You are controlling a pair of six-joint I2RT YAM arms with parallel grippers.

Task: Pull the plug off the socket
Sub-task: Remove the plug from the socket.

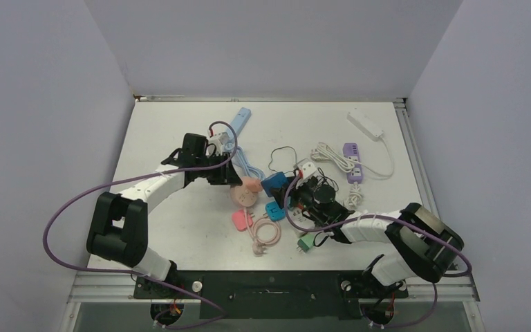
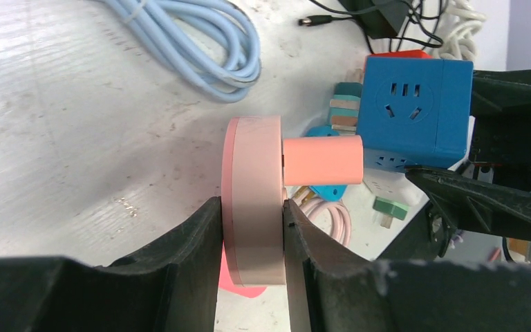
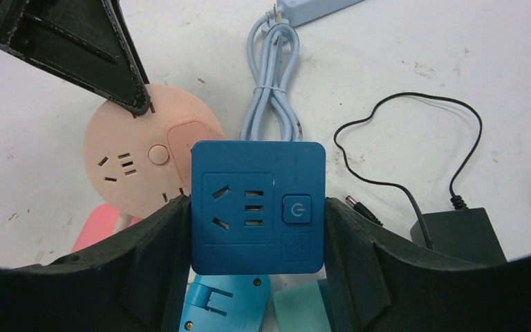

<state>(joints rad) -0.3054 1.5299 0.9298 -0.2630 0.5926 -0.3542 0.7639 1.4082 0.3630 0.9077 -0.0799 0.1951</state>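
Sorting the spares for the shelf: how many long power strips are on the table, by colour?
Light blue power strip: 1
White power strip: 1
Purple power strip: 1
Total: 3

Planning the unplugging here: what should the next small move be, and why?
Probably the right gripper should release the blue cube socket and shift to the pink plug. The left gripper already clamps the pink round socket, with that plug seated in it.
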